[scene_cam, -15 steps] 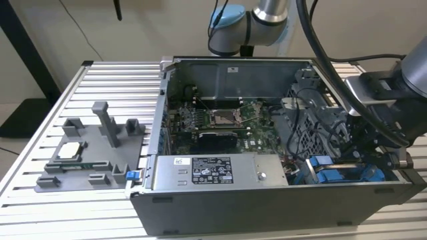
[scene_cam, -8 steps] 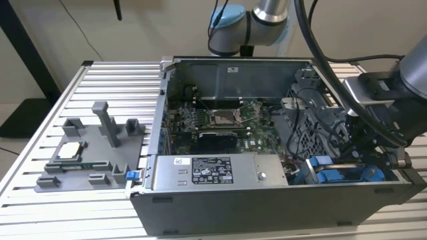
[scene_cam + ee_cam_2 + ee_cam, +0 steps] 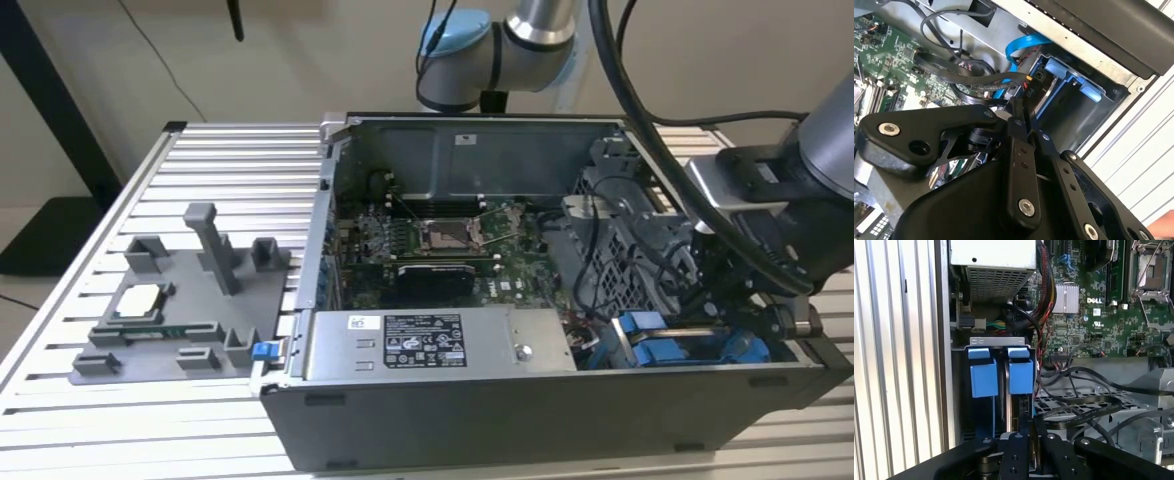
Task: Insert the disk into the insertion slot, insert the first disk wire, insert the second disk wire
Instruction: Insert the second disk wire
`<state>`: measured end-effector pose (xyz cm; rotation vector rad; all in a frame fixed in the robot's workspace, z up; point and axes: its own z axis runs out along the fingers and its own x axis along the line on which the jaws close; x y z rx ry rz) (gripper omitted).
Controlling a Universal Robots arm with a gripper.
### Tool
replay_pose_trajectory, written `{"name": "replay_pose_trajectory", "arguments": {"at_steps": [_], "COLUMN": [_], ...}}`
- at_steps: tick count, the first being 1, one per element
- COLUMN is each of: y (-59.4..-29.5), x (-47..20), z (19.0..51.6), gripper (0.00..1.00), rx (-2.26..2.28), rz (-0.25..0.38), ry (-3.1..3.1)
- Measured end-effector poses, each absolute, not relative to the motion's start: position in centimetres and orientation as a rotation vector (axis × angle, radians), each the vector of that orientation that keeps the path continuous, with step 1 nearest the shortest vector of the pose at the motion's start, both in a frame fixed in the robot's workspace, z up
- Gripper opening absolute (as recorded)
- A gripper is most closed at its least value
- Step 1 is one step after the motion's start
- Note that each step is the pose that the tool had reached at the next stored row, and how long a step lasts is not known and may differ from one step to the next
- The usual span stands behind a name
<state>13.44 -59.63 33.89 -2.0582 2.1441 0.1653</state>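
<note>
Blue-framed disk (image 3: 1013, 390) sits in the insertion slot (image 3: 961, 390), just beyond closed fingers (image 3: 1030, 427).

Gripper (image 3: 1023, 432) sits low in the case's corner, at the insertion slot (image 3: 999, 405). Tight there: blue carrier tabs (image 3: 1000, 372) stand just ahead, black cables (image 3: 1089, 407) loop close beside, power-supply box (image 3: 434, 342) walls one side, case wall (image 3: 534, 415) the other. Above the motherboard (image 3: 427, 240) there's open room. Slatted table (image 3: 200, 150) beyond the grey fixture (image 3: 187, 300) is open.
</note>
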Motion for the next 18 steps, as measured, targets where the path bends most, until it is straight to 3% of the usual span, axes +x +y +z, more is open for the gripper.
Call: {"name": "replay_pose_trajectory", "arguments": {"at_steps": [13,14,18], "y": [-59.63,-59.62,-59.63], "x": [13.47,13.47,13.47], "z": [33.23,33.22,33.44], "gripper": [0.0,1.0,1.0], "rx": [-2.056,-2.055,-2.055], "rz": [0.165,0.166,0.166], "ry": [2.146,2.146,2.148]}}
